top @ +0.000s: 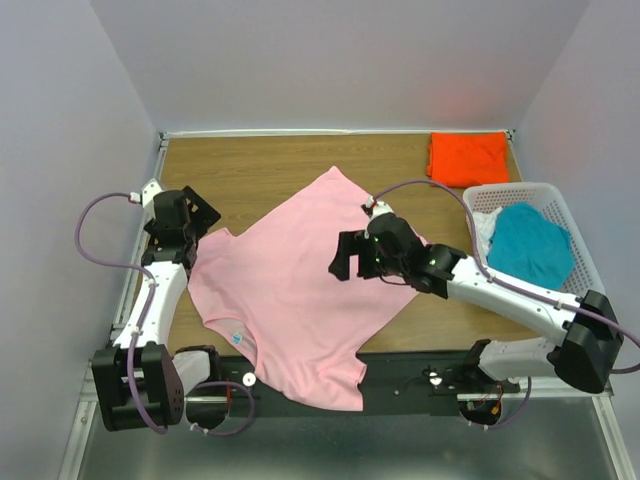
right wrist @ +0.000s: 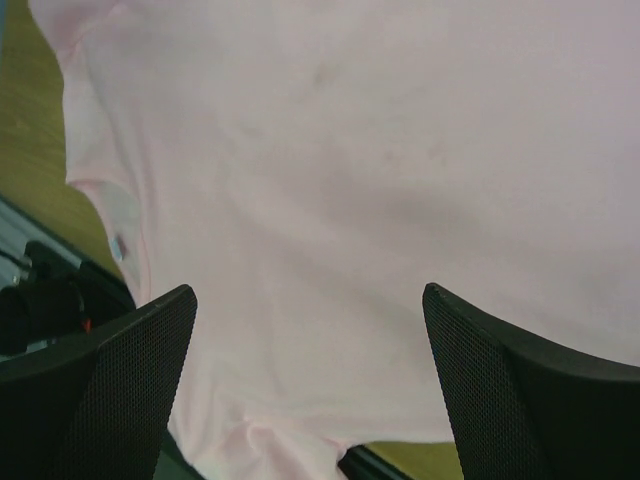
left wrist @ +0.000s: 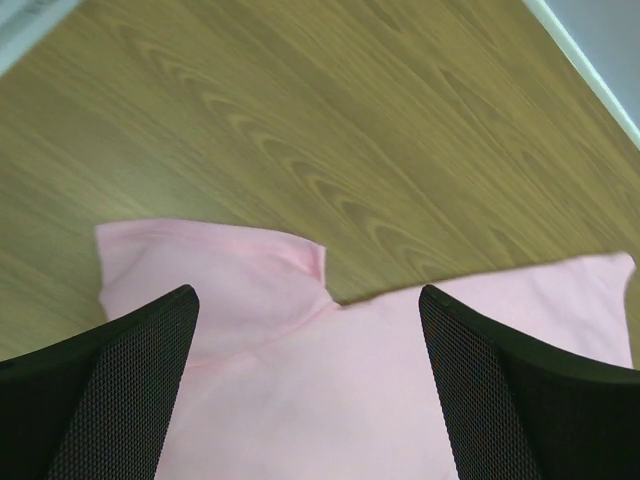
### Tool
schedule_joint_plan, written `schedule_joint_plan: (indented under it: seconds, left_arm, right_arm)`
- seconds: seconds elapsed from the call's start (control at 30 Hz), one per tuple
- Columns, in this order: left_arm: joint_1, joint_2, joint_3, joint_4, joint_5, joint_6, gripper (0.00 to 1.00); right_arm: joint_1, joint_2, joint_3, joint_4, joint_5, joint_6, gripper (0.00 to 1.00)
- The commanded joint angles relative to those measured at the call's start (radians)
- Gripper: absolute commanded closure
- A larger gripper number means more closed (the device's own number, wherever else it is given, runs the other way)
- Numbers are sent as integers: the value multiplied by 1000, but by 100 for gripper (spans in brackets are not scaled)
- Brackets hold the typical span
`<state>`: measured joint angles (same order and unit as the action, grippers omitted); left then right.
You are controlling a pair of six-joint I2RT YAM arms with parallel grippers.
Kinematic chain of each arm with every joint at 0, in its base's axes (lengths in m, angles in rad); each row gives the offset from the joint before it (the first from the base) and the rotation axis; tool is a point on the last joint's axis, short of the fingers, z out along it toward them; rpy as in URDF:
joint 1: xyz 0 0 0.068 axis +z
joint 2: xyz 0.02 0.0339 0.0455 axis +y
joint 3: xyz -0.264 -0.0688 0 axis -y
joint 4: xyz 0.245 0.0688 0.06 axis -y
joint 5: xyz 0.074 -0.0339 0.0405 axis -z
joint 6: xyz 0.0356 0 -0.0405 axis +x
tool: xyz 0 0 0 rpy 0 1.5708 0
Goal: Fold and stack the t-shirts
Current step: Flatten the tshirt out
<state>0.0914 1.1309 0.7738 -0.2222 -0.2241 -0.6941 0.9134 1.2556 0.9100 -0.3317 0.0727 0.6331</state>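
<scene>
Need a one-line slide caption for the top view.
Pink t-shirt spread flat, left gripper by its sleeve, right gripper above it; orange t-shirt folded far right, teal t-shirt in basket.

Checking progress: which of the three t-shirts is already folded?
The orange t-shirt, a compact rectangle at the far right corner. The pink t-shirt lies spread open mid-table; the teal t-shirt sits bunched in the basket.

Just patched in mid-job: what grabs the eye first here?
A large pink t-shirt lies spread across the middle of the table, one sleeve draping over the near edge. The right gripper is open above its middle, and the left gripper is open by its left-side sleeve. At the right, an orange t-shirt lies folded in the far corner and a teal t-shirt sits in a white basket.
</scene>
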Motion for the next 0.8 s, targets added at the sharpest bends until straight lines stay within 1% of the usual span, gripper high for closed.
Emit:
schedule_joint_plan:
  seconds: [0.0,0.1,0.13,0.2,0.23,0.27,0.3,0.37,0.4,0.43,0.53,0.57,0.63,0.7,0.73,0.77]
  left_arm:
    - [-21,-29,-88,102,206,35,2]
    - [-65,-11,-139,119,206,15,2]
    - [-74,-3,-168,127,203,8,2]
    - [-82,32,-194,152,219,-5,2]
    - [-88,59,-214,156,220,-13,2]
    - [-88,69,-220,159,220,-13,2]
    - [-88,79,-234,162,213,-18,2]
    - [-88,102,-249,175,175,-28,2]
    - [-88,112,-249,178,163,-25,2]
    - [-88,124,-245,175,149,-25,2]
    - [-88,190,-225,178,137,-25,2]
    - [-88,234,-205,181,138,-21,2]
    - [-88,280,-167,181,138,-18,2]
    - [-88,355,-142,185,141,-12,2]
    - [-88,381,-128,188,141,-10,2]
    - [-88,436,-93,188,147,-4,2]
  right_arm:
    - [-82,88,87,11,122,-58,0]
    - [-152,180,153,19,99,-82,0]
    - [-188,256,203,25,92,-98,0]
    - [-209,338,274,31,93,-121,0]
    - [-225,437,352,39,69,-166,0]
    - [-231,482,393,37,61,-179,0]
    - [-249,575,474,39,15,-209,0]
    - [-263,661,548,39,-20,-231,0]
    - [-275,698,585,37,-33,-240,0]
    - [-280,772,646,37,-36,-265,0]
    - [-307,867,723,37,-37,-280,0]
    - [-327,916,757,37,-53,-271,0]
    - [-349,959,780,37,-66,-265,0]
    - [-366,1005,800,37,-67,-257,0]
    - [-383,1016,803,37,-92,-254,0]
    - [-402,1037,810,39,-96,-251,0]
